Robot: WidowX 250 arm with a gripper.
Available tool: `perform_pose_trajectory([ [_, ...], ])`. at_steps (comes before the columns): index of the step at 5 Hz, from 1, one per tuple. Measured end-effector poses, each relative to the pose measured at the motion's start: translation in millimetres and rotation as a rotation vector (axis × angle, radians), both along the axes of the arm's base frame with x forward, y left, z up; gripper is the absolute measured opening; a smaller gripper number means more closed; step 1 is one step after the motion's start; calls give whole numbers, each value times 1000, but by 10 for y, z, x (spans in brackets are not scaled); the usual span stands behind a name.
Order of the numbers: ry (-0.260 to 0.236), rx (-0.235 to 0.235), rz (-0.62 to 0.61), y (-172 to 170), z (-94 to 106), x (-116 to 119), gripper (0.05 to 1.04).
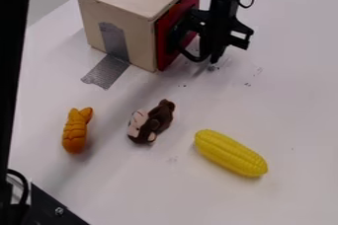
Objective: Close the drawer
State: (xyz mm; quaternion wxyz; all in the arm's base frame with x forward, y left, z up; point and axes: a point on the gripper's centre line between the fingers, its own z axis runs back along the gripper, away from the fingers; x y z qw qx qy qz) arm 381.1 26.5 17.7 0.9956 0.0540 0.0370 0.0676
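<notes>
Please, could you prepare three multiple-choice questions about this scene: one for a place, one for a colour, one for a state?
1. Where is the monkey?
A) right of the corn
B) between the orange toy and the corn
C) left of the orange toy

2. Which colour is the drawer front?
A) blue
B) green
C) red

3. How is the corn?
A) lying on its side
B) standing on end
C) cut in two

Answers: 1 B, a toy lies on each side of it; 2 C, its visible panel is red; 3 A, its whole length lies along the table.
</notes>
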Motion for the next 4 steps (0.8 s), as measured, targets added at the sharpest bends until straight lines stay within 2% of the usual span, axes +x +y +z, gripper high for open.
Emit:
perform_pose_trajectory([
  [1,12,-29,3,-22,103,-41,365],
  [2,-91,-42,-32,-120,562,80,675],
  [3,-125,-68,-61,-244,788,134,950],
  [4,-182,-87,-92,-313,1105,163,997],
])
